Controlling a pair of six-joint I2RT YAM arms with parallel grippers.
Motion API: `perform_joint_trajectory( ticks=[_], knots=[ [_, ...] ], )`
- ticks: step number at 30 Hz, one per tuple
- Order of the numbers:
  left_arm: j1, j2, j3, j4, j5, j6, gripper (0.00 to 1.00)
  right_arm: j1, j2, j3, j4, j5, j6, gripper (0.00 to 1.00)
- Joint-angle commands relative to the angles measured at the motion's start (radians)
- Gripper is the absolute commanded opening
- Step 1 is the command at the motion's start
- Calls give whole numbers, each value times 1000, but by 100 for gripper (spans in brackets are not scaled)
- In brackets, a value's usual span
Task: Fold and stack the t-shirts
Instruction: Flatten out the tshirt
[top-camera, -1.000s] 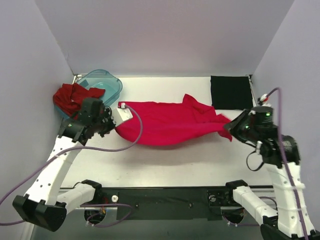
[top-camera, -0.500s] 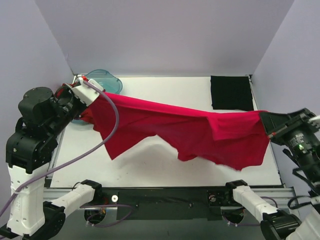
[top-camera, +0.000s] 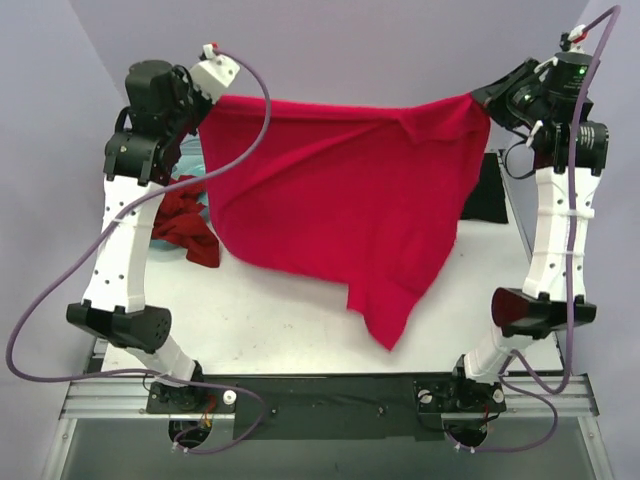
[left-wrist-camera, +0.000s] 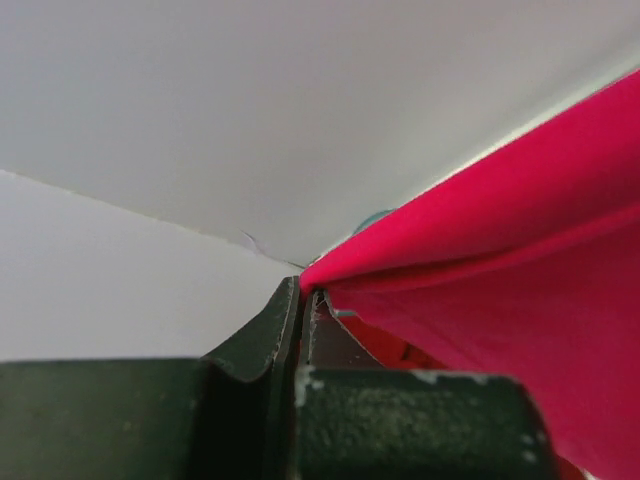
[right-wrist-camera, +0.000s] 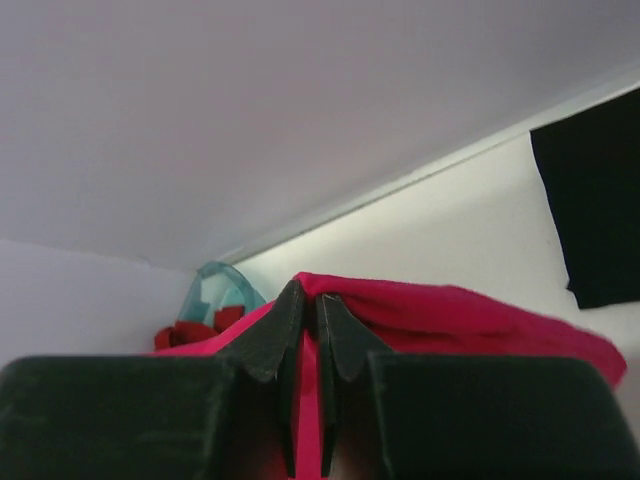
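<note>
Both arms stand high and spread wide, with the crimson-pink t-shirt (top-camera: 340, 190) strung between them like a sheet on a line. The left tool (top-camera: 205, 98) is closed tight on one top corner; in its wrist view the fingers (left-wrist-camera: 285, 320) meet with only a fold of pink cloth pinched between them. The right tool (top-camera: 484, 100) is likewise clamped on the opposite corner, jaws nearly touching around the fabric in its own wrist view. The top edge runs almost taut from grip to grip. The body hangs free below it, uneven along the bottom, with one lobe drooping lowest toward the near side of the worktop (top-camera: 280, 320) — I cannot tell whether that tip touches the surface. Judgement: the high, wide hold is there to let gravity pull out the wrinkles and open the garment, so that it can be laid flat before any fold is made. The brick-red t-shirt (top-camera: 185, 215) lies crumpled at the left, beside and partly over the teal tub (right-wrist-camera: 215, 290), not yet folded. The black t-shirt (top-camera: 488, 195) lies flat at the far right, half hidden behind the hanging cloth — it looks done and marks the likely stack site. Risk: the lopsided hem may bunch on lowering.
</note>
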Motion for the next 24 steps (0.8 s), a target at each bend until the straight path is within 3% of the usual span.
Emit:
perform_joint_trajectory(
  ticks=[1,4,6,12,20,24],
  knots=[
    [59,48,257,87,1,-46,0,-100,11,182,232,-130,186,0],
    [88,104,363,28,47,-66,0,-150,7,196,275,-176,230,0],
    [98,84,316,2,73,-66,0,-163,-28,135,275,-211,220,0],
    [98,-55,12,-68,150,26,0,-164,-254,-329,210,-317,97,0],
    [96,-295,-477,-337,383,137,0,-161,-573,-861,-214,-294,-150,0],
    [88,-398,-814,-418,451,152,0,-150,-706,-1198,-359,-230,-184,0]
  ],
)
